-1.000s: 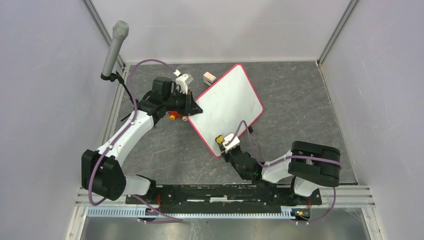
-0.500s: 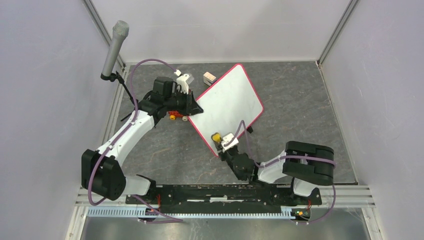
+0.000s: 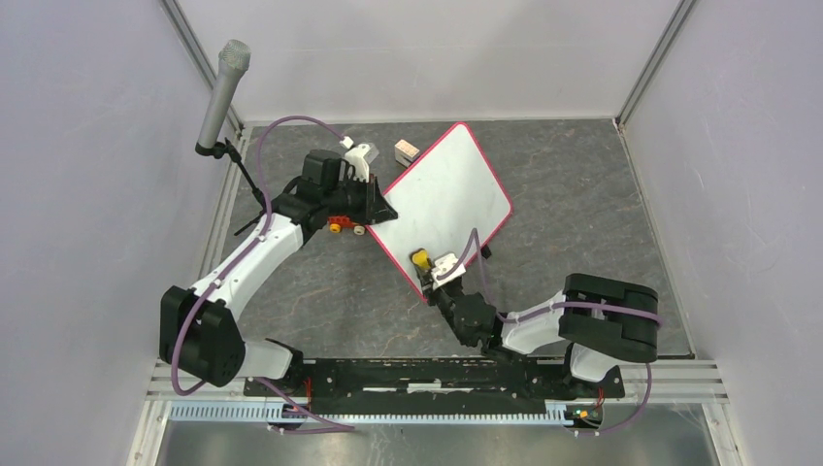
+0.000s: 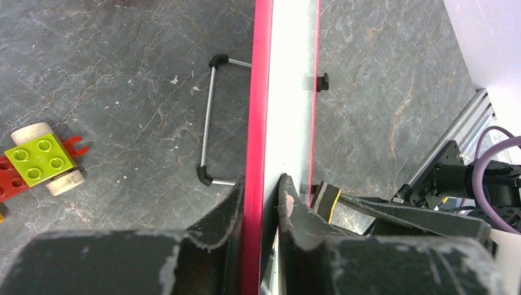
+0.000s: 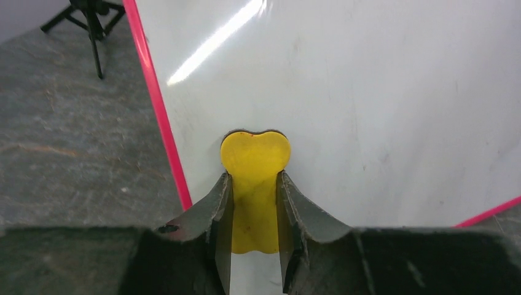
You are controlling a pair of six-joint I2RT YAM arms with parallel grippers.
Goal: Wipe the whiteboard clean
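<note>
The whiteboard is white with a red-pink rim and lies tilted on the grey table; no marker lines show on it. My left gripper is shut on its left corner, and in the left wrist view the rim runs between the jaws. My right gripper is shut on a yellow eraser pressed on the board near its near corner. In the right wrist view the eraser sits between the jaws on the white surface.
A toy of red and lime bricks with white wheels lies left of the board, also in the left wrist view. A small wooden block lies at the back. A microphone on a stand stands far left. A wire stand sticks out under the board.
My right gripper has slid the yellow eraser a little up the board near its near corner. The left arm and the board have barely moved.
</note>
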